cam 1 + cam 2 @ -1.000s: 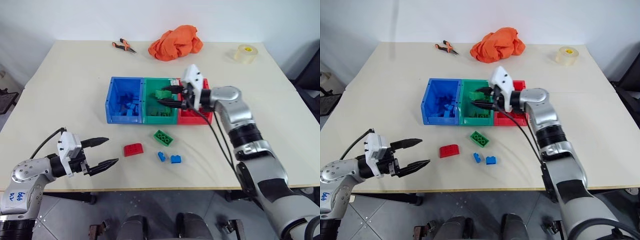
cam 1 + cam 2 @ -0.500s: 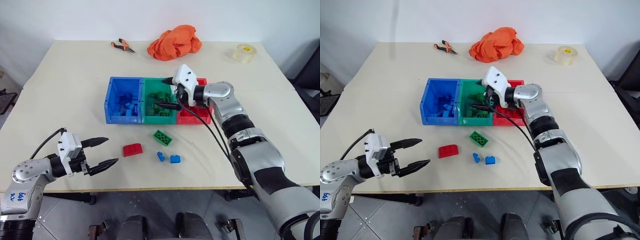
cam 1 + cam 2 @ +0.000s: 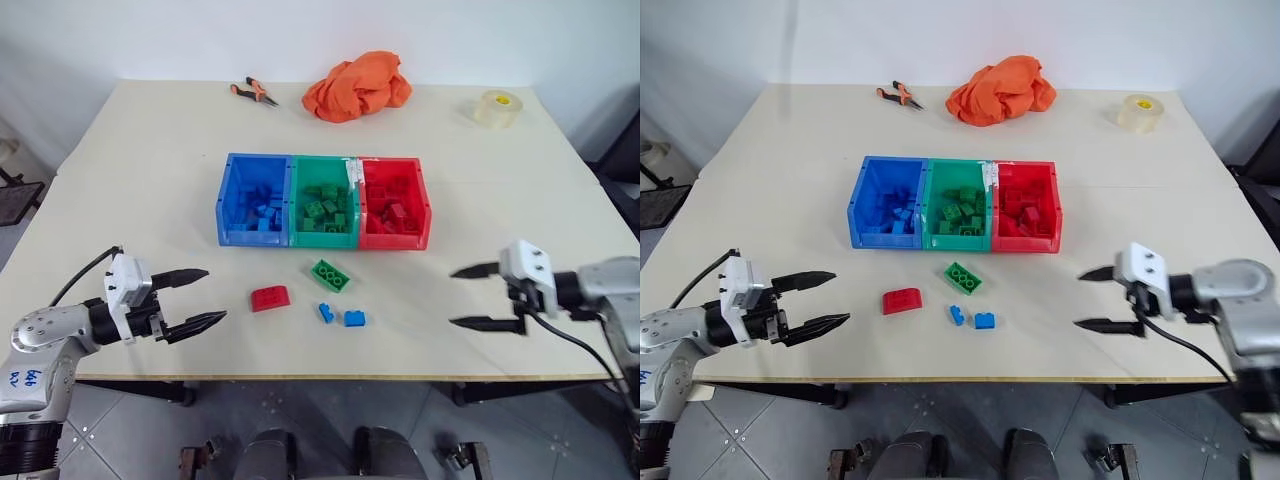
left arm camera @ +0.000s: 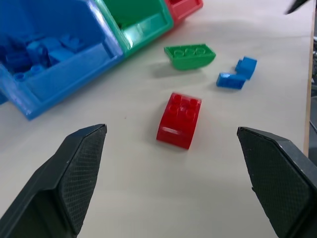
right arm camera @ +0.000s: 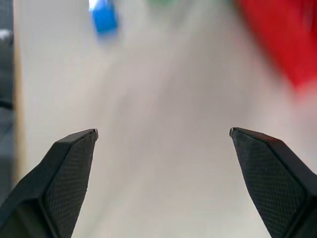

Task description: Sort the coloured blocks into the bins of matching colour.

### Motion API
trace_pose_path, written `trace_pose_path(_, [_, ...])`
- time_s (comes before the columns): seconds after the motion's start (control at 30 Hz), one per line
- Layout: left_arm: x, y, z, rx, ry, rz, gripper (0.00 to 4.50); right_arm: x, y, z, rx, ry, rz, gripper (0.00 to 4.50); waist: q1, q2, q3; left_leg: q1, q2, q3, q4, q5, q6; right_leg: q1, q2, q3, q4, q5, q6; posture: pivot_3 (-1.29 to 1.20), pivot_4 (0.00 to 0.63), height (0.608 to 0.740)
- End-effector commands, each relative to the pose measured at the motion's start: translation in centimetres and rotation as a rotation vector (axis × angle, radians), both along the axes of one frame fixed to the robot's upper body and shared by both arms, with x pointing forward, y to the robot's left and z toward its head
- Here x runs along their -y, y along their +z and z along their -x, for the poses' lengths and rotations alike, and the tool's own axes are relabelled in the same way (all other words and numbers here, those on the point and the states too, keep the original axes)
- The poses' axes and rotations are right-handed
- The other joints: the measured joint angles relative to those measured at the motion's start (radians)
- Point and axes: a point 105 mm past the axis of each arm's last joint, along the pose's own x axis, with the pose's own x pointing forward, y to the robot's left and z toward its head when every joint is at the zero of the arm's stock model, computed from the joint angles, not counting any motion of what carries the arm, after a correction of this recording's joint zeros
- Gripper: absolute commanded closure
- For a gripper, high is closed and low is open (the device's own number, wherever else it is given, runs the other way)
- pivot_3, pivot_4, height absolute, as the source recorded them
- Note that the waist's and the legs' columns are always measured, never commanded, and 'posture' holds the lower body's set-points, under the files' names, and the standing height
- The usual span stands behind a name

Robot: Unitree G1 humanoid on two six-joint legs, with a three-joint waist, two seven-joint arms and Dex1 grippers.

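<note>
Right claw (image 3: 472,296) withdrew empty; four blocks lie loose: red (image 3: 268,298), green (image 3: 329,275), two blue (image 3: 340,316).

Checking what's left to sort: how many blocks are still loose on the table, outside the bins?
4: a red block, a green block nearer the bins, and two small blue blocks side by side. None seems hidden.

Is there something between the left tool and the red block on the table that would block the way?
Nothing visible does. The left tool is open and points toward the red block, with only bare table between them. The green block and two blue blocks lie past it, off that line.
</note>
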Motion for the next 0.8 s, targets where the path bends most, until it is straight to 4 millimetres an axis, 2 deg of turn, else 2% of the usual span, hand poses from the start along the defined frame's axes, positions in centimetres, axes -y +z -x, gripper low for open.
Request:
trace_pose_path(0.03, [-0.4,1.1,-0.1,0.033,-0.017,-0.013,0.0,0.1,1.6,0.4,0.059,-0.013,0.014,0.03,-0.003,0.0,0.0,0.001,0.0,0.0,0.0,0.0,0.0,0.0,0.0,0.0,0.0,0.0,0.0,0.0,0.15,0.74])
trace_pose_path(0.13, [-0.4,1.4,-0.4,0.043,-0.021,-0.011,0.0,-1.2,1.5,0.4,0.068,-0.008,-0.004,0.03,-0.002,0.0,0.0,0.001,0.001,0.001,0.0,0.0,0.0,-0.001,0.0,0.002,0.001,0.0,0.0,0.0,0.15,0.74])
trace_pose_path(0.23, [0.1,1.7,-0.6,0.053,-0.034,-0.016,0.0,-4.9,1.0,-0.3,0.068,0.037,-0.038,0.03,-0.002,-0.001,0.0,0.0,0.001,0.0,0.0,0.0,0.0,-0.001,-0.001,0.006,0.001,0.0,0.0,0.0,0.15,0.74])
trace_pose_path(0.4, [0.8,1.7,-0.5,0.058,-0.046,-0.013,0.0,-8.7,-0.1,-1.4,0.065,0.087,-0.058,0.03,0.003,-0.001,-0.001,-0.001,0.0,-0.001,0.0,0.0,0.0,-0.003,-0.001,0.009,0.001,0.0,0.0,0.0,0.15,0.74])
trace_pose_path(0.53, [1.6,1.8,0.2,0.071,-0.027,0.019,0.0,-12.5,-2.3,-1.7,0.018,0.17,-0.066,0.03,0.006,-0.002,-0.001,-0.001,0.0,-0.002,0.0,0.0,0.0,-0.003,-0.001,0.009,0.001,0.0,0.0,0.0,0.15,0.74])
trace_pose_path(0.67, [1.3,1.4,1.5,0.054,0.013,0.024,0.0,-14.1,-3.0,-1.9,0.0,0.216,-0.089,0.03,0.006,-0.002,-0.001,-0.002,0.0,-0.003,0.0,0.0,0.0,-0.003,-0.001,0.009,0.002,0.0,0.0,0.0,0.15,0.74])
trace_pose_path(0.8, [1.2,1.5,1.9,0.063,0.049,0.033,0.0,-15.1,-3.8,-1.8,-0.016,0.254,-0.09,0.03,0.008,-0.002,-0.001,-0.001,0.0,-0.003,0.001,0.0,0.0,-0.002,-0.001,0.009,0.002,0.0,0.0,0.0,0.15,0.74])
